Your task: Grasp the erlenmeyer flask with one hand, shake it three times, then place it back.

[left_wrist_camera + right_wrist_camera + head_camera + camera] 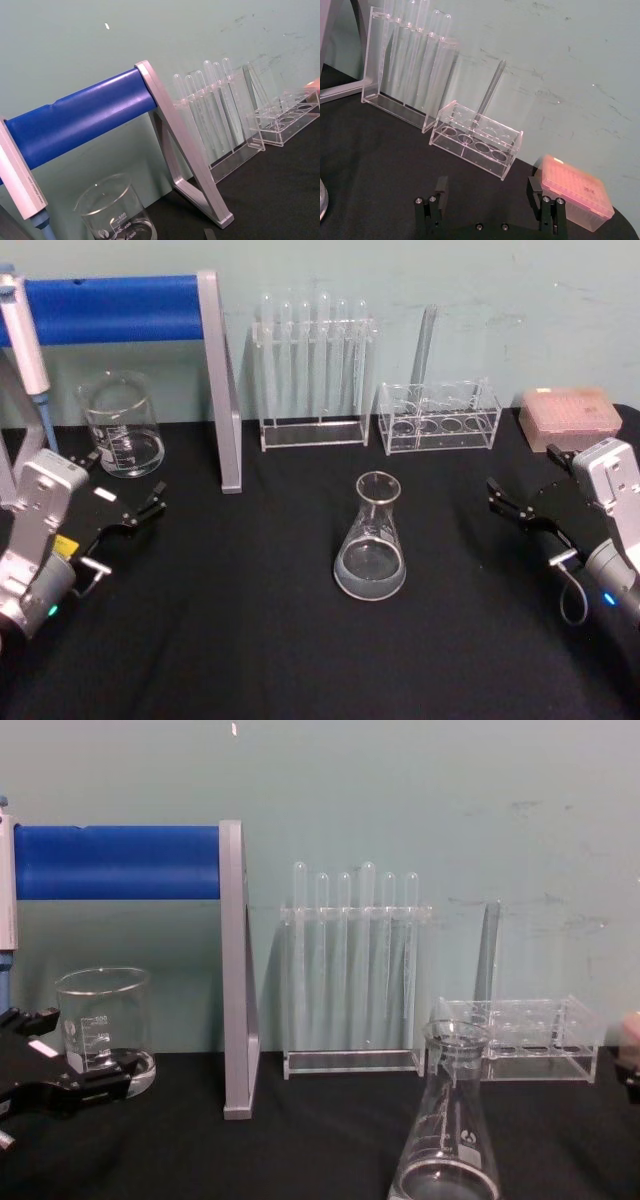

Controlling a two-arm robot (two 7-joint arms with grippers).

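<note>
Erlenmeyer flask (371,540): upright on the black tabletop (250,640), roughly centre, flat base down and flared rim up. Nothing touches it. It stands between the two arms and well apart from both, forward of the racks at the back wall.

Left pincer (152,502): low over the tabletop at the robot's left, fingers spread apart and empty, tips pointing inward toward the middle. A glass beaker (122,425) stands just behind it. In the chest view the beaker sits right by the black fingers, and I cannot tell whether they touch.

Right pincer (497,496): at the robot's right, about level with the flask's neck, fingers apart with nothing between them. Its wrist view shows the wide gap plainly.

Back row: a stand with a blue bar (120,308), a tall test tube rack (312,370) holding six tubes, a low rack (440,418) with one leaning tube, and a pink pipette tip box (570,418) at far right.
</note>
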